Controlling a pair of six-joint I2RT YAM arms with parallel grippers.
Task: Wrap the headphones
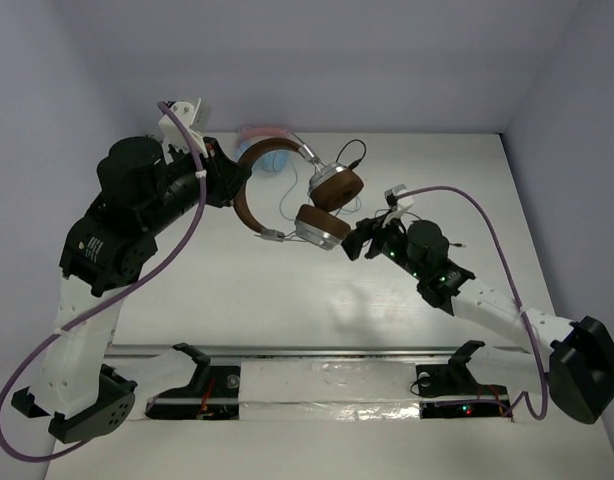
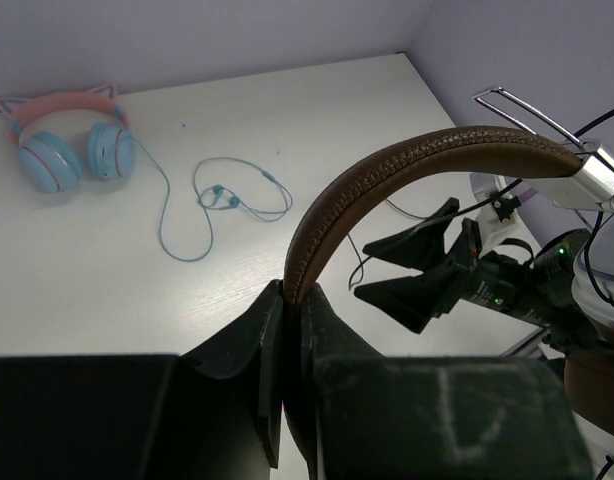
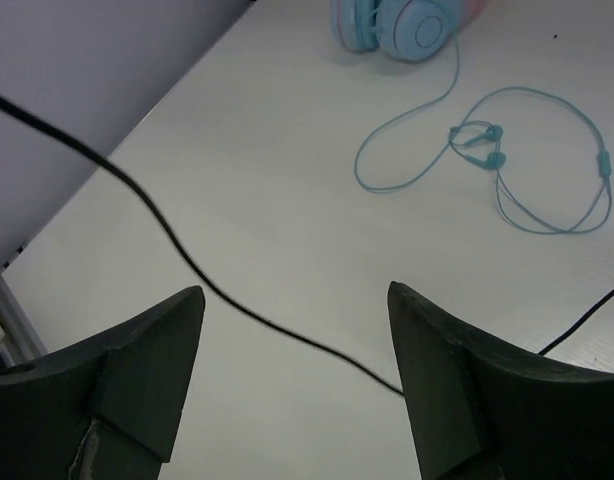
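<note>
- My left gripper (image 2: 290,330) is clamped on the headband of the headphones (image 1: 335,188), holding them above the far middle of the table (image 1: 287,300).
- My right gripper (image 3: 295,300) is spread wide and empty, with the cable (image 3: 187,265) running loose beneath it.
- By my judgement no winding is done yet, so all the wrapping remains.

The headphones (image 1: 335,187) are brown and silver with a black cable (image 3: 287,336); the cat-ear headset (image 2: 109,150) is pink and light blue.

Headphones (image 2: 407,155) show grained brown leather, shiny metal.
</note>
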